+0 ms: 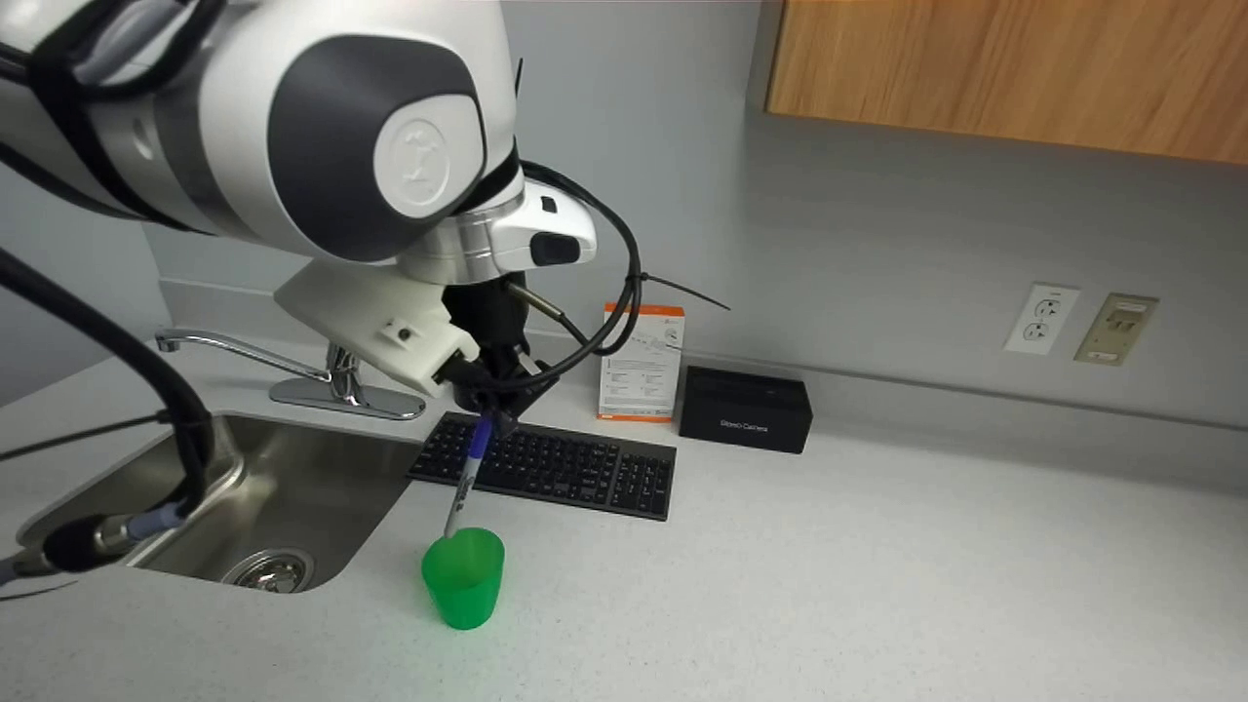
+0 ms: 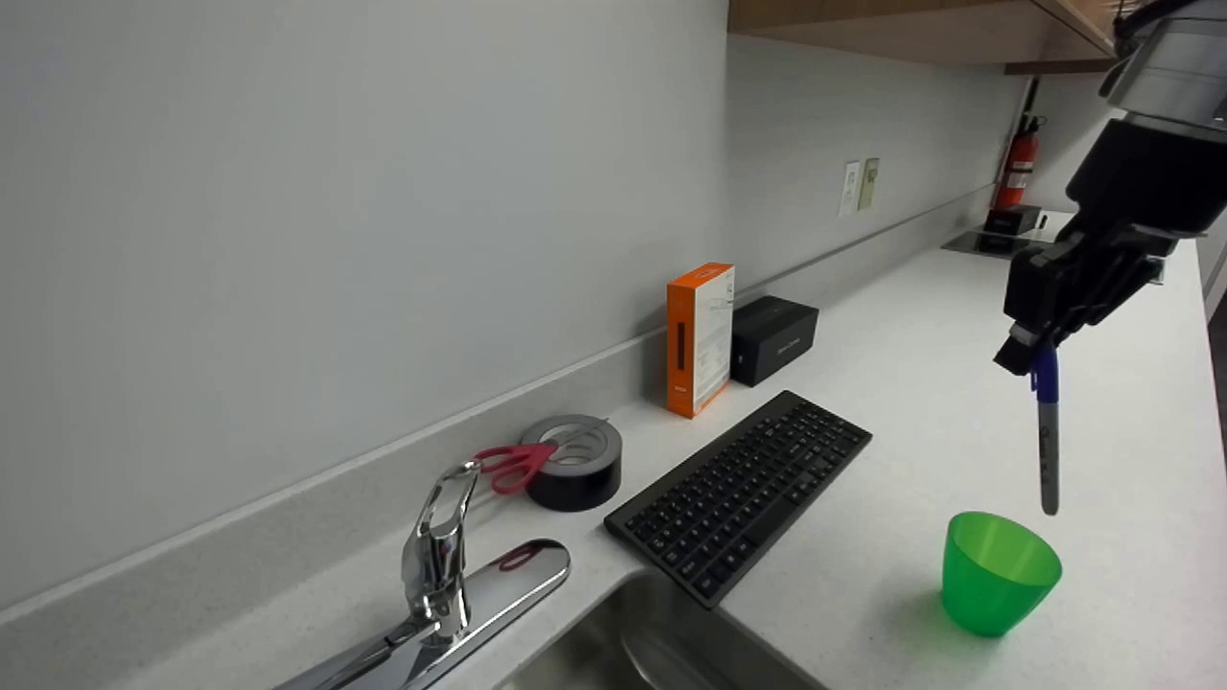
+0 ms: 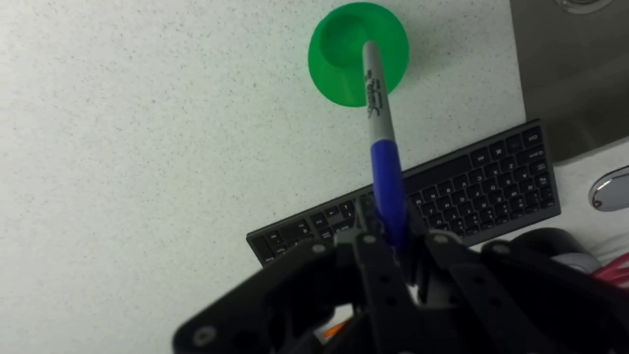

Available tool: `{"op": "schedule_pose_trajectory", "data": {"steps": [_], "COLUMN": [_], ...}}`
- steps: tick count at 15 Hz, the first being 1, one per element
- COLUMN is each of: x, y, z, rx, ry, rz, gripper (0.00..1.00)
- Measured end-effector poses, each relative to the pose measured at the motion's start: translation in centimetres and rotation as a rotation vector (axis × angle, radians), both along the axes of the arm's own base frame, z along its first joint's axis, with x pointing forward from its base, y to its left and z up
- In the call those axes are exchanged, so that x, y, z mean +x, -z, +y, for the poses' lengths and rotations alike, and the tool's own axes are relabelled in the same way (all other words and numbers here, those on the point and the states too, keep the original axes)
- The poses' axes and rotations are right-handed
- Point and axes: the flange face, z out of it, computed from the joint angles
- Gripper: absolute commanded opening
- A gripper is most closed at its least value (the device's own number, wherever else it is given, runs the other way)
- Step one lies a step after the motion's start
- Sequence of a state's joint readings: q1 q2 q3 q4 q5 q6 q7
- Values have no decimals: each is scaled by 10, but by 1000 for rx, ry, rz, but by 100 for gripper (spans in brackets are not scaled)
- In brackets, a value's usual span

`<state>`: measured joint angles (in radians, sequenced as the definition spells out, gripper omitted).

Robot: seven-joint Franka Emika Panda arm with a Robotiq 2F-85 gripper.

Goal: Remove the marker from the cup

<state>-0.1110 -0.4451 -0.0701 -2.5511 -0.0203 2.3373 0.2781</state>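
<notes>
Black end effector (image 3: 392, 227) clamps slim blue-and-grey marker (image 2: 1048, 431), tapered green plastic cup (image 1: 464, 583) below, near sink edge (image 1: 378, 525) of white table (image 1: 829, 585).

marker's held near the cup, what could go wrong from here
The fingers grip the marker only by its blue cap, so the cap might slide off and let the rest drop.
Its lower end hangs near the rim of the cup; dipping or swinging sideways could tip the cup over.
The sink is close by, so a dropped marker could perhaps roll into it.
</notes>
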Motion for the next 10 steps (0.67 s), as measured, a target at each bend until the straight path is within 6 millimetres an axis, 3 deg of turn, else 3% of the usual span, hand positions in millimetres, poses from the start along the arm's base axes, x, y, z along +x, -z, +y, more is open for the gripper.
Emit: {"op": "schedule_pose_trajectory", "data": {"steps": [2, 4, 7, 9, 10], "x": [4, 10, 17, 24, 28], "y": [-3, 0, 21, 42, 51], "z": [-22, -57, -110, -135, -143], "rx": [3, 8, 14, 16, 17], "ry": [48, 120, 224, 270, 284], "rz": [-19, -30, -4, 34, 54], "gripper": [3, 3, 3, 3, 12]}}
